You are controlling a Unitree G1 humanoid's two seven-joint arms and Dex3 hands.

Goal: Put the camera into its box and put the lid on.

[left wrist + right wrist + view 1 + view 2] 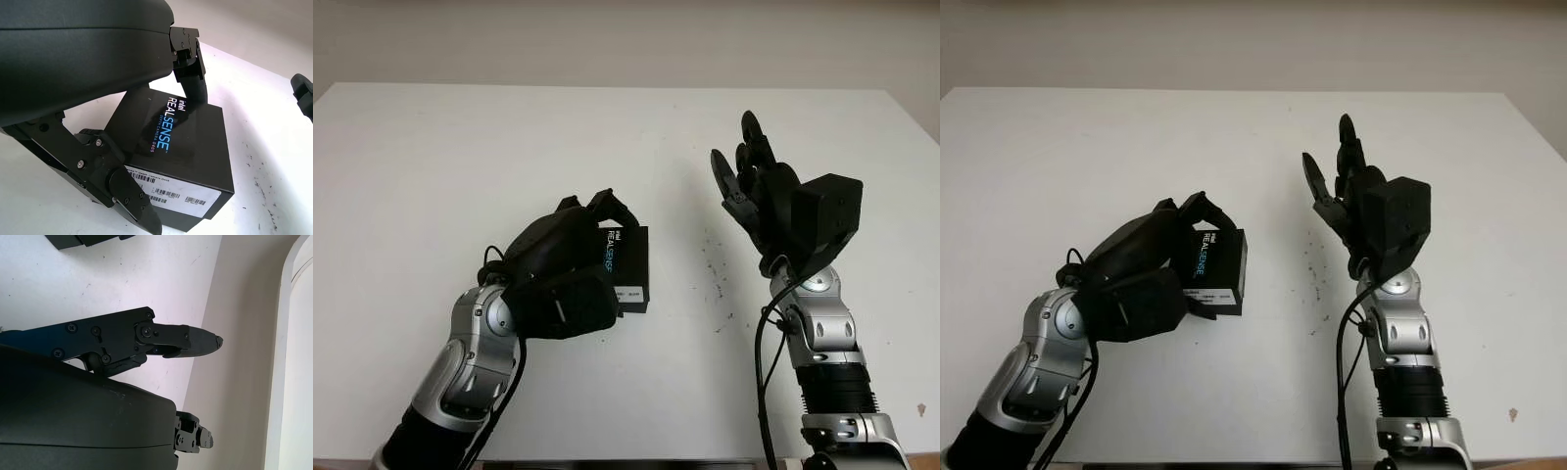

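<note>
Sitting left of centre on the white table (431,157), with bare tabletop around it out to every edge, the black box (628,266) is clasped from its left by the left hand (570,257), while the right hand (759,191) hovers upright and open, well apart to its right.

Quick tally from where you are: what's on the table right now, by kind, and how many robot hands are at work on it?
RealSense camera box: 1, black, lid on, on the white table
Hands gripping it: 1, the left hand
Open hands raised above the table: 1, the right hand
Total: 1 box, 2 hands
</note>
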